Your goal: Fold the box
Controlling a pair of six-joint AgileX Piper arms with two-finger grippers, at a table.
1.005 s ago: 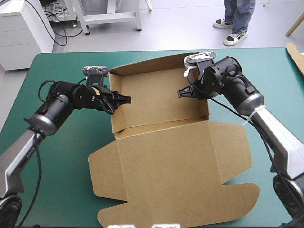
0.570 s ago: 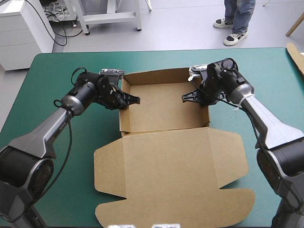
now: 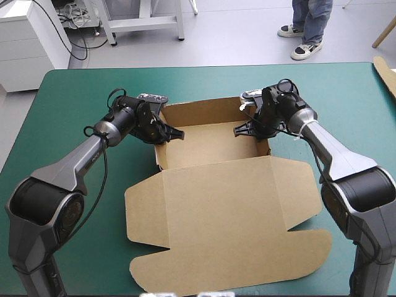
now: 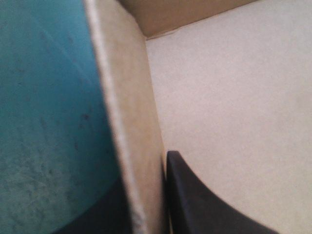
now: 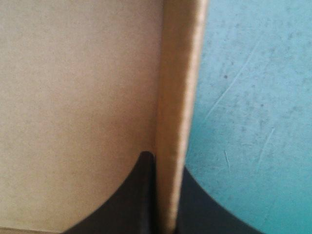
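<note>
Box [image 3: 210, 141] is lying at the middle of the teal-green cover [image 3: 74, 99], its long axis running from the table's far edge toward the robot. The tray part is sitting at the far end with its walls raised, and the lid [image 3: 229, 216] is lying flat on the near side. Both arms are reaching to the tray end and are equally near it, one at each short side. The left gripper [image 3: 170, 133] is pinching the left side wall [image 4: 131, 122]: in the left wrist view the board is standing edge-on between the two black fingers [image 4: 195, 204], one inside on the tray floor and one outside over the cover, all but pressed together on the sheet. The right gripper [image 3: 244, 129] is doing the same on the right side wall [image 5: 178, 97], with its inner finger lying against the tray's inside face and its outer finger on the cover side. Neither gripper is touching the lid or the far wall. Judgement: the side walls are being held upright and look set, so the coming move is letting go of them, not yet folding the lid, which is lying behind both grippers on the robot's side. Either arm would be needing to let go and draw back toward the near edge to reach it.
</note>
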